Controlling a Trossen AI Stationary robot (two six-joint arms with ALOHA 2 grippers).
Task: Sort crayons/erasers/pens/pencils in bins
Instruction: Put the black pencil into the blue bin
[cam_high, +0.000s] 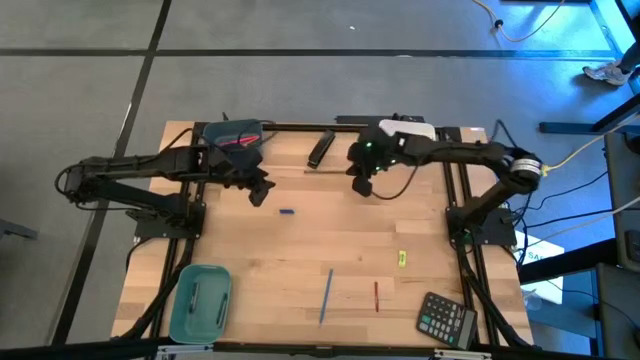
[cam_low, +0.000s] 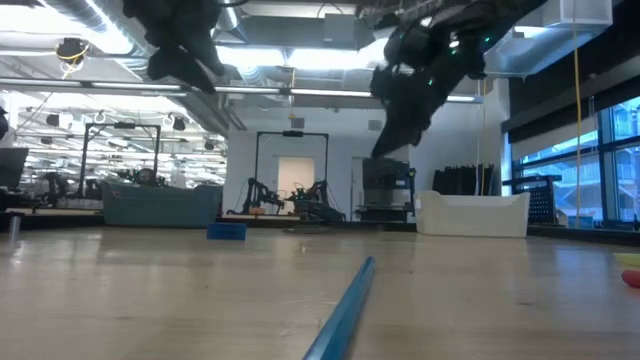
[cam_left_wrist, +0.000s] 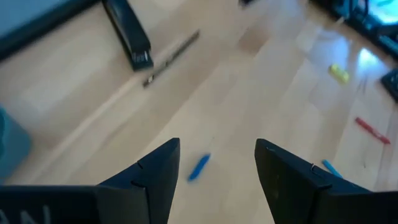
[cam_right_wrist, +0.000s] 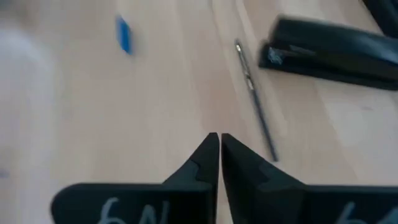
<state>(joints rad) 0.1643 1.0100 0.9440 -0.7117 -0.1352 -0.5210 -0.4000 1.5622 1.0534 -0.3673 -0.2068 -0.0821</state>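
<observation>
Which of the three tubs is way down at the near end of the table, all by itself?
The oblong teal bin, at the near left corner. The blue-grey bin and the white bin both sit along the far edge.

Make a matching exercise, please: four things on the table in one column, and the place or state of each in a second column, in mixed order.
Things:
1. teal bin
2. calculator
3. left gripper
4. right gripper

Places or states:
A. jaws shut, above a thin dark pen
B. near corner of the table on the right arm's side
C. jaws open, above a small blue piece
D. near corner of the table on the left arm's side

Pairs: 1-D, 2-B, 3-C, 4-A
</observation>
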